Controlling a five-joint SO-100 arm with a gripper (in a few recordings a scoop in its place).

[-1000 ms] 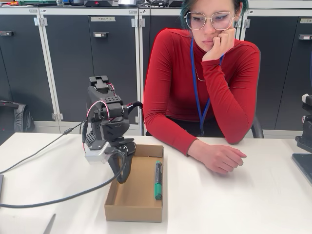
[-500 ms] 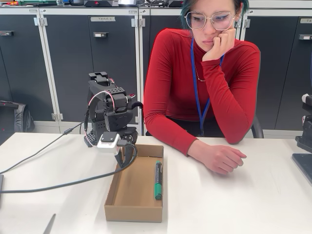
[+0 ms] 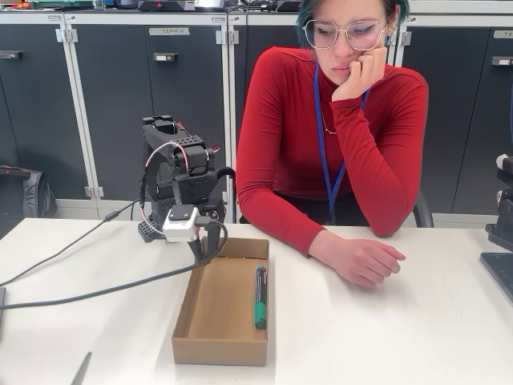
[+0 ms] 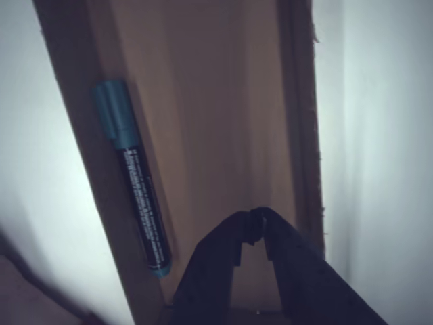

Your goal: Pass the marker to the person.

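Note:
The marker (image 3: 260, 297), dark-barrelled with a green cap, lies inside the shallow cardboard box (image 3: 192, 343) against its right wall; in the wrist view the marker (image 4: 135, 184) rests along the box's left wall. My gripper (image 3: 204, 257) hangs over the box's far edge with its fingertips together and nothing between them; in the wrist view the gripper (image 4: 255, 220) is shut, clear of the marker. The person (image 3: 333, 128) in a red top sits behind the table, one hand (image 3: 361, 261) resting on the tabletop to the right of the box, the other at the chin.
A black cable (image 3: 88, 293) runs from the arm across the white table (image 3: 401, 337) to the left. Dark cabinets (image 3: 120, 96) stand behind. Black equipment (image 3: 501, 233) sits at the table's right edge.
The arm has drawn back toward the box's far edge, moving the gripper level from the box's left side. The marker and the person have not moved.

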